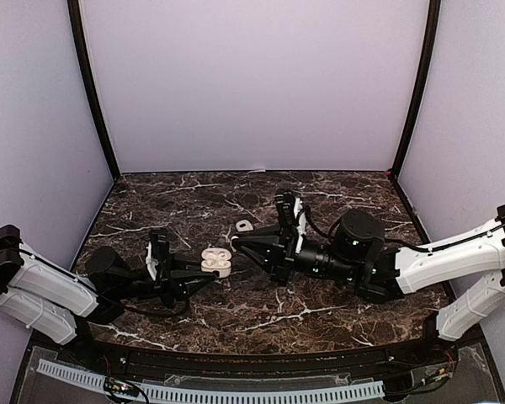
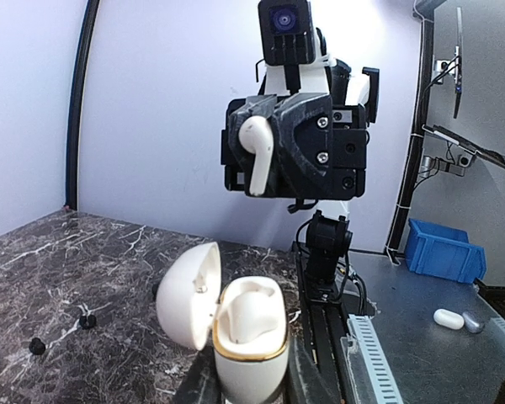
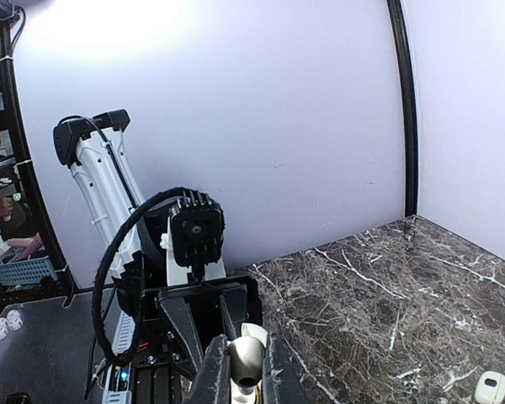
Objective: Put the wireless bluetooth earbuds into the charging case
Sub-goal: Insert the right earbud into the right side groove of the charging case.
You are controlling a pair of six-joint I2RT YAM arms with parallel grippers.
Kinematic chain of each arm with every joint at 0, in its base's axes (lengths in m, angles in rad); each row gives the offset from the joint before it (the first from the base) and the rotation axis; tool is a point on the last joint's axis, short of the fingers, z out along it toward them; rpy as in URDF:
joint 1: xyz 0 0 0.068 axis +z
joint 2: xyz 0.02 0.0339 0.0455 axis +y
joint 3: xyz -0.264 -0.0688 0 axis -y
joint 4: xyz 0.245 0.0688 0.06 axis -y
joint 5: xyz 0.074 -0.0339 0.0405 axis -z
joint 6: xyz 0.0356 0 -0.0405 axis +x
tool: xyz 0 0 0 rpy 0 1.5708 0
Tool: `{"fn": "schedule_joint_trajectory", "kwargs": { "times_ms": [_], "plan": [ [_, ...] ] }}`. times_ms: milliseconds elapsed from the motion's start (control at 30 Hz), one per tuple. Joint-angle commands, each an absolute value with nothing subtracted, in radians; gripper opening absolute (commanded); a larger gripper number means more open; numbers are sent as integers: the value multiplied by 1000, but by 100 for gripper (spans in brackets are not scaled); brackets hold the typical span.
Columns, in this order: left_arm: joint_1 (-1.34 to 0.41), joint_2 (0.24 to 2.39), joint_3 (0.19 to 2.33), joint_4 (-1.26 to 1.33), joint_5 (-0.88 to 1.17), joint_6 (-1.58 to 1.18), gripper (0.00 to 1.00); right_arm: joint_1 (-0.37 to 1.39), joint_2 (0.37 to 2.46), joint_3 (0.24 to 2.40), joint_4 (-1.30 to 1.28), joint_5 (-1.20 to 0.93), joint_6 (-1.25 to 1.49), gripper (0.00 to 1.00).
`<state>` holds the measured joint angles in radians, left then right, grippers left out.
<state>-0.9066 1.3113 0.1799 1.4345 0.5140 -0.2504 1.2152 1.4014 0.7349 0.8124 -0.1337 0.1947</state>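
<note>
Over table [image 1: 320, 307] | left claw [image 1: 200, 274] clamps open case [image 2: 251, 332] | right claw [image 3: 240, 374] pinches earbud [image 2: 254, 151]

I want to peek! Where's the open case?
Top view: the case is left of center, held in the left gripper, with the right gripper and its earbud beside it.

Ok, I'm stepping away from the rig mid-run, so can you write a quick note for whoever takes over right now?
Left claw: shut on the open charging case, lid tipped back.
Right claw: shut on a white earbud, raised opposite the case, not yet in.
On the table: a small white device with a dark mark, and two black buds.
Done: case open, one bud in grip.
Left: seat this bud, then the others; whether one already sits inside the case I cannot tell.
</note>
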Motion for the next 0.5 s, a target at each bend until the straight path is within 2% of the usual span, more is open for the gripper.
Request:
{"fn": "schedule_joint_trajectory", "kwargs": {
  "times_ms": [0,467],
  "plan": [
    [-922,1329,202,1552,503,-210,0,1229,1434,726,926,-121,167,0],
    [-926,1351,205,1576,508,-198,0,1252,1503,730,947,-117,163,0]
  ]
}}
